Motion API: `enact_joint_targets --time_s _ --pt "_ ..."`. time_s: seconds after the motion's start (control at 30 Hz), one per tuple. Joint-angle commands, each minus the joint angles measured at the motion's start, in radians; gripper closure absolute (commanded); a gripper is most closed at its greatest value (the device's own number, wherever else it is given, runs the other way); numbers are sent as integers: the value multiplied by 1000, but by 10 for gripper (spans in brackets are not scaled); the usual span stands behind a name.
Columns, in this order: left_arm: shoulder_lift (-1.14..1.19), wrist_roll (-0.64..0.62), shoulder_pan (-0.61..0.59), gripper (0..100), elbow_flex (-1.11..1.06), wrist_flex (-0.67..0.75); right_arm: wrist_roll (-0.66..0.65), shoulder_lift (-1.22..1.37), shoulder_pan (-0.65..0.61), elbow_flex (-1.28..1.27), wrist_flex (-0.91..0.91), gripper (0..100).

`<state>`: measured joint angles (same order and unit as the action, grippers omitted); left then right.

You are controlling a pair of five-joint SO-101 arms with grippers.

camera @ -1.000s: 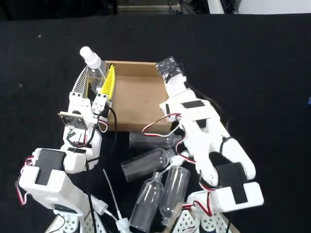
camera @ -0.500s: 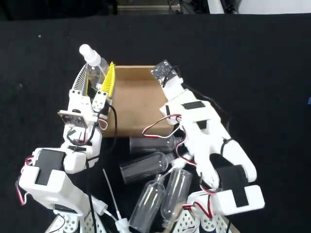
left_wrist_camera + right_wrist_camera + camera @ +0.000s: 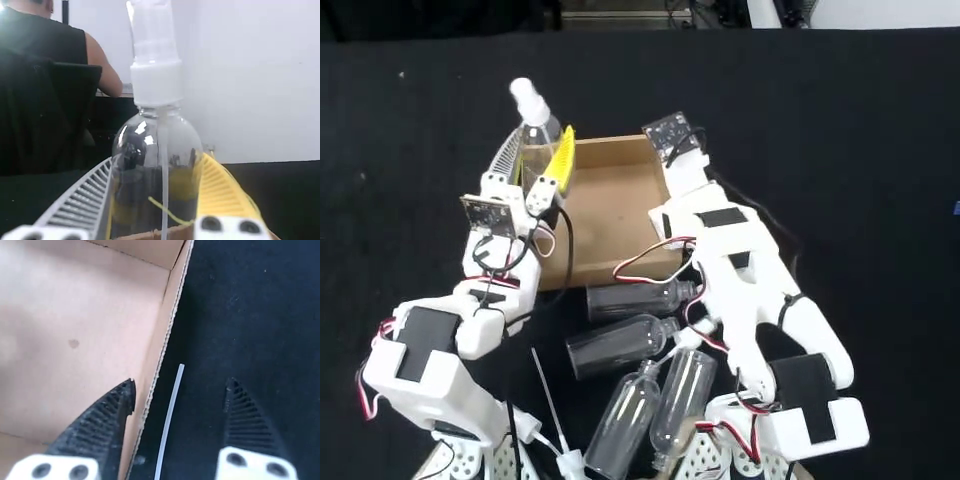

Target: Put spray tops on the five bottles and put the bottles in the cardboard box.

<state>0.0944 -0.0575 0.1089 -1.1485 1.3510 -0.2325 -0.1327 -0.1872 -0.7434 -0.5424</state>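
A clear bottle [image 3: 533, 135] with a white spray top [image 3: 156, 80] stands upright between the grey and yellow fingers [image 3: 220, 190] of my left gripper [image 3: 542, 142], which is shut on it at the far left corner of the cardboard box [image 3: 615, 215]. My right gripper [image 3: 181, 384] is open and straddles the box's right wall [image 3: 165, 340], one black finger inside and one over the cloth. Several capless bottles [image 3: 635, 297] lie in a cluster in front of the box, next to the right arm [image 3: 730, 260].
A thin white tube [image 3: 169, 415] lies on the black cloth just outside the box wall. A loose spray top with its tube [image 3: 552, 410] lies near the left arm's base. The box floor [image 3: 75, 330] is bare.
My left gripper has carried the capped bottle to the right and a little back, up to the box's left wall. The right arm shifted slightly over the box's right edge.
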Motion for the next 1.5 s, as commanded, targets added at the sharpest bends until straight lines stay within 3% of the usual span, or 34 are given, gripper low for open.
enact_joint_targets --time_s 0.0,0.2,0.4,0.67,1.17,1.3,1.47 --pt "-48 -6 13 970 21 -2 31 -133 -6 5 -44 734" --pt "57 -6 12 970 70 -2 52 -229 18 -38 -91 734" --pt "290 -2 -30 970 222 9 49 -228 175 -67 -15 734" --pt "480 2 -24 970 262 296 52 -226 204 -99 26 734" --pt "575 2 -31 970 329 292 52 -226 204 -117 54 734" --pt "565 2 -33 970 334 195 52 -226 204 -117 55 734" --pt "565 2 -31 970 352 186 52 -226 204 -117 57 734"
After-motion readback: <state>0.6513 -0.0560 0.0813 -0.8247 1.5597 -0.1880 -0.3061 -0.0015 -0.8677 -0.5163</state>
